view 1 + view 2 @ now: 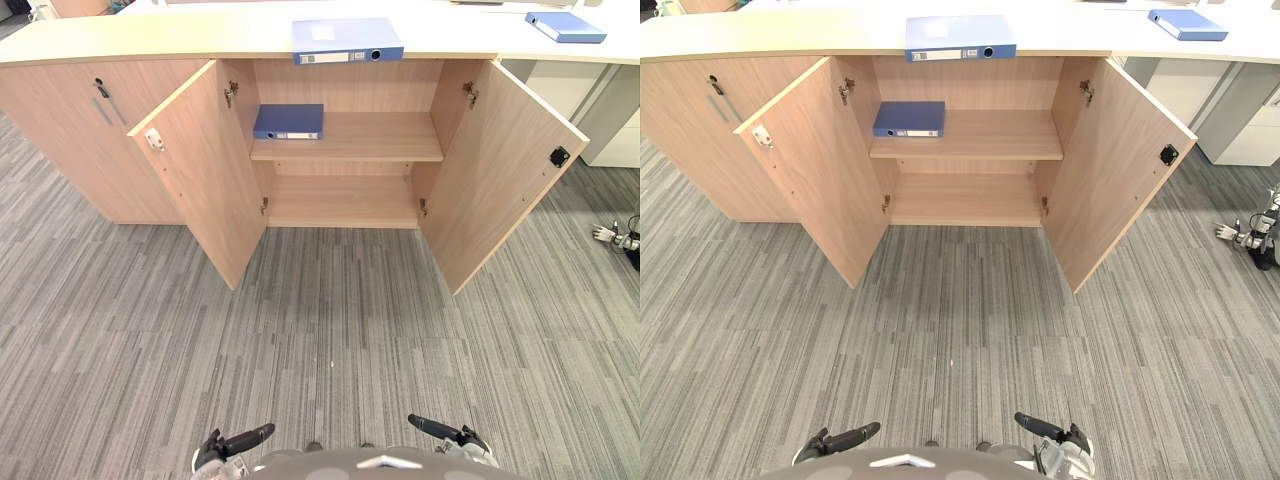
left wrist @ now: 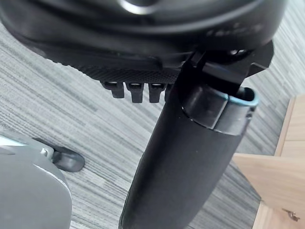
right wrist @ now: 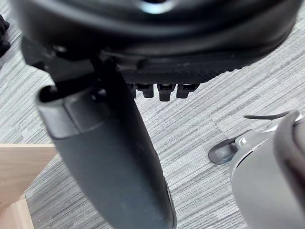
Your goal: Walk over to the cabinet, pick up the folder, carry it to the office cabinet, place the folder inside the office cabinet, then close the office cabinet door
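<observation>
Left eye view: grey striped carpet (image 1: 330, 330) is lying open ahead of the left hand (image 1: 235, 441) and the right hand (image 1: 440, 432); both are hanging low with straight fingers, holding nothing. Far ahead, the cabinet (image 1: 60, 120) is standing with its left door (image 1: 205, 190) and right door (image 1: 500, 180) swung out toward the hands. A blue folder (image 1: 347, 40) is lying on its top, and a second folder (image 1: 288, 121) on the shelf (image 1: 370, 140), nearer the left hand's side.

Right eye view: a third folder (image 1: 1187, 24) is lying far beyond the right hand. A small device (image 1: 1250, 233) is sitting on the carpet, well outside that hand.

Left wrist view: the thumb (image 2: 186, 162) is standing straight, apart from the fingers (image 2: 136, 90), over carpet.

Right wrist view: this hand is gripping nothing either, and a door corner is showing past it.
</observation>
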`<state>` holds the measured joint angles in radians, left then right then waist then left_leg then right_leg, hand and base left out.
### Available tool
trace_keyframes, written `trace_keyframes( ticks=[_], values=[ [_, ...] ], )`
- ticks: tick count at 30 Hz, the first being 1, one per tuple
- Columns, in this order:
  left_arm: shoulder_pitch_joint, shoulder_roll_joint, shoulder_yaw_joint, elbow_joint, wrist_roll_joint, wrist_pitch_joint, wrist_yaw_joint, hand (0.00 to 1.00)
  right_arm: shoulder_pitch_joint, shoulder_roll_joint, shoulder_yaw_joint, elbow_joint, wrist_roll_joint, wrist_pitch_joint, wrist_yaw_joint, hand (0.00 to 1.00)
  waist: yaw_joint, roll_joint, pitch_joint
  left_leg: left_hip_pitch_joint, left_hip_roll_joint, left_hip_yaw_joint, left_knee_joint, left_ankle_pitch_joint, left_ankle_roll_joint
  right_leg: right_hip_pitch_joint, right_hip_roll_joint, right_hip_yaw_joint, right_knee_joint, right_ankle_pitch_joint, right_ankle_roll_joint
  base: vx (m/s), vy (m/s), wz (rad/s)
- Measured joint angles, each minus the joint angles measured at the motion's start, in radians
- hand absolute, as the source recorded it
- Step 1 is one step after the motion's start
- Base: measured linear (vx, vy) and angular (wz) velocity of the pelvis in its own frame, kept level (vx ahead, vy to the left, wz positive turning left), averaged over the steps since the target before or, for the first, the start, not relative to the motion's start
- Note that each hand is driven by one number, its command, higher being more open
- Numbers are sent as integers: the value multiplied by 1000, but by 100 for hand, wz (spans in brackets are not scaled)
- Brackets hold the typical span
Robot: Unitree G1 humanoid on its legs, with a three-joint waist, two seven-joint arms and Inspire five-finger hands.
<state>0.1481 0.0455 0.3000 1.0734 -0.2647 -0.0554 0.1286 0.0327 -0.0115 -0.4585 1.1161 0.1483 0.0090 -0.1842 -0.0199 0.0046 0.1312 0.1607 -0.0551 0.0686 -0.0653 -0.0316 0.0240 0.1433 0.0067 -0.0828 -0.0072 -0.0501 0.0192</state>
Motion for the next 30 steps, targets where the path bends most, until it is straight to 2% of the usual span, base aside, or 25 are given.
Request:
trace_keyframes(
  ticks=[12, 25, 30],
  values=[
    [-8, 27, -52, 1, 99, 0, -31, 100, 1, 0, 9, 9, 0, 1, 12, 100, 0, -8, -1, 6, -3, 4, -11, 2, -3, 0, -3, 2, -5, 0, 0, 0, 0, 0],
    [-10, 40, -63, 7, 158, 0, -42, 100, 2, 0, 13, 16, -2, 3, 31, 100, 4, -17, -1, 11, -2, 37, -14, -6, -14, -3, -1, 33, -13, 3, 1, -12, -7, -6],
    [-14, 51, -89, 9, 161, 1, -44, 100, 1, 0, 43, 15, -2, 3, 32, 100, 13, -20, -3, -15, 3, 70, -10, -17, -2, -37, 6, 65, -14, 8, 0, -26, -5, -20]
  ],
)
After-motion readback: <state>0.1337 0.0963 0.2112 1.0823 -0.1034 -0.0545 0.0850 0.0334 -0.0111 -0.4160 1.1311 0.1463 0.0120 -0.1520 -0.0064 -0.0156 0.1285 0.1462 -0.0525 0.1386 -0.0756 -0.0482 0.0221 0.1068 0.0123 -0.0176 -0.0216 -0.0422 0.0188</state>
